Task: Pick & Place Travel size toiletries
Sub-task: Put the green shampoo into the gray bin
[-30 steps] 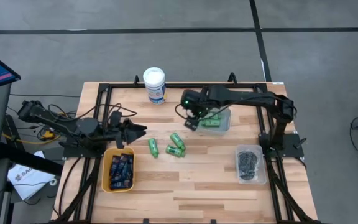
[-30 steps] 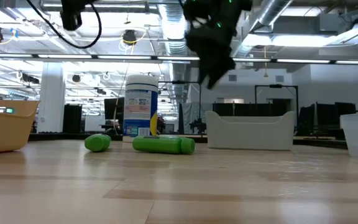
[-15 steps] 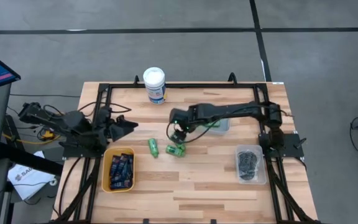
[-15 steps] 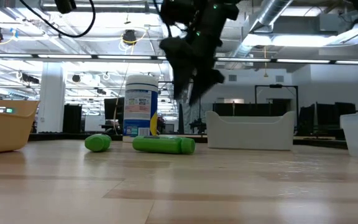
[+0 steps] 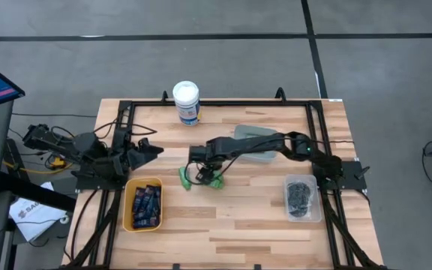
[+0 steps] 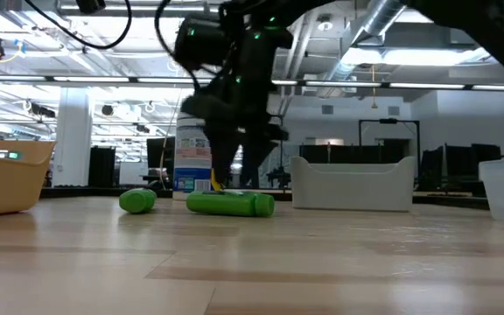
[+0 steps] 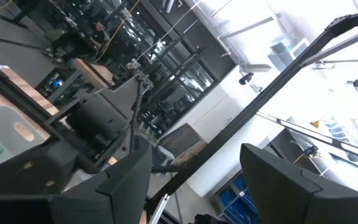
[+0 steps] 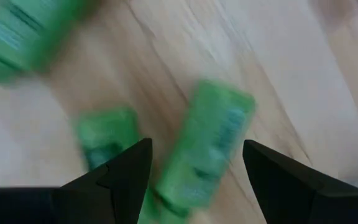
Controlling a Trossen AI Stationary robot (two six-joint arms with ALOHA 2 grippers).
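Green bottle point(image 8: 210, 149) between spread fingers, right gripper point(image 8: 194, 163) open just above.

Two dark, near-black jointed arms make up the robot, the right arm point(image 5: 276, 142) built of slim matte segments with a small green indicator light glowing on its wrist housing and thin black cables looping just behind the jaws. The right gripper point(image 8: 194, 168) ends in two flat, black, wedge-shaped fingers point(image 8: 120, 171) with angled tips. The left arm point(image 5: 100, 150) is equally dark and bulkier, its left gripper point(image 7: 194, 180) showing broad, smooth black fingers point(image 7: 278, 180), with black cables trailing behind it.
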